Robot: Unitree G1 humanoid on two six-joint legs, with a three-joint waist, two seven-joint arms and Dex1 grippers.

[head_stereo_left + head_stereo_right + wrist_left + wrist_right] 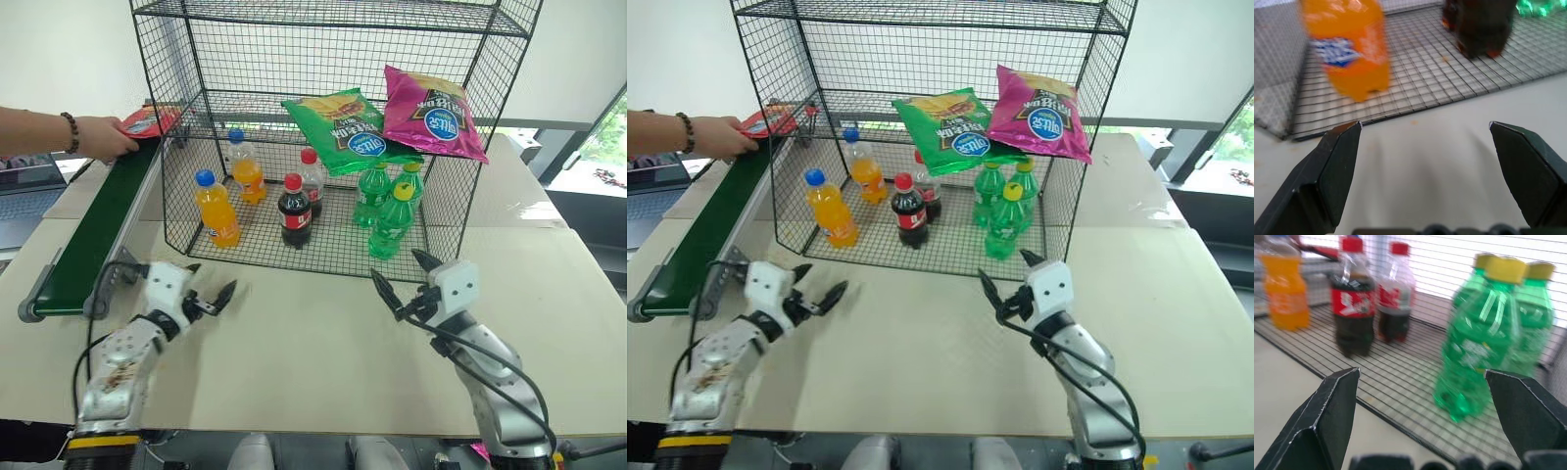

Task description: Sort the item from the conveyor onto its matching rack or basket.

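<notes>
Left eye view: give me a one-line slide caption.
A person's hand sets the red crisp bag on the conveyor while both open tools, left and right, wait before the rack.

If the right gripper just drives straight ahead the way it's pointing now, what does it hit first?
Probably the front green bottle with the yellow cap, standing on the bottom grid shelf of the wire rack. The right gripper is open, over bare table in front of that shelf. Depth is hard to judge, so the shelf's front edge might catch first.

Beige table, white wall, bright window at right.
</notes>
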